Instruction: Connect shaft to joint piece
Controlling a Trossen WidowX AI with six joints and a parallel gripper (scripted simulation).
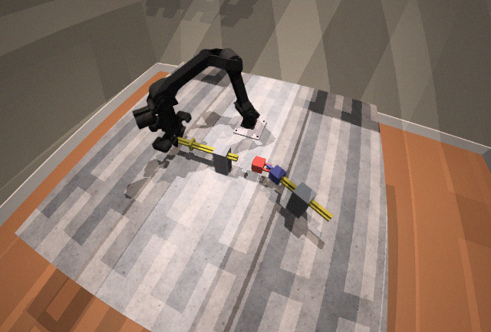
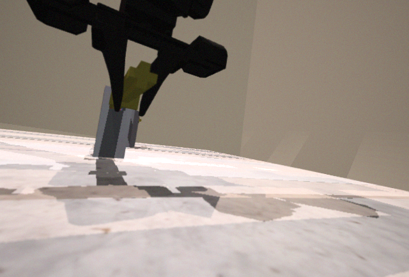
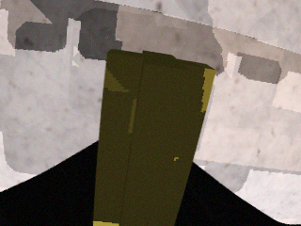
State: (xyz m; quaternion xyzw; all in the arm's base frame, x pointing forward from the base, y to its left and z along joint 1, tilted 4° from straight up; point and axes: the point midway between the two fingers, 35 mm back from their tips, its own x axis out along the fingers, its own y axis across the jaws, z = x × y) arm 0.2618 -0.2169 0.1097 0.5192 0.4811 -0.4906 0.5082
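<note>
The second shaft (image 1: 204,148) (image 2: 133,86) (image 3: 150,137) is yellow, has a wider collar, and passes through its grey block (image 1: 222,163) (image 2: 110,135). My gripper (image 1: 176,140) (image 2: 130,112) is shut on this shaft near its outer end, one finger on each side. The shaft's other tip sticks a little out of the block. A gap separates it from the red joint piece (image 1: 258,164), which appears roughly in line with it; its opening cannot be made out. Hinges join the red piece to the blue piece (image 1: 277,174) on the first shaft (image 1: 321,209), fixed in the other grey block (image 1: 300,200).
The arm's base plate (image 1: 250,133) sits behind the second shaft's block. The arm arches from it over to the left. The patterned table top (image 1: 166,281) lies under everything, with walls behind it.
</note>
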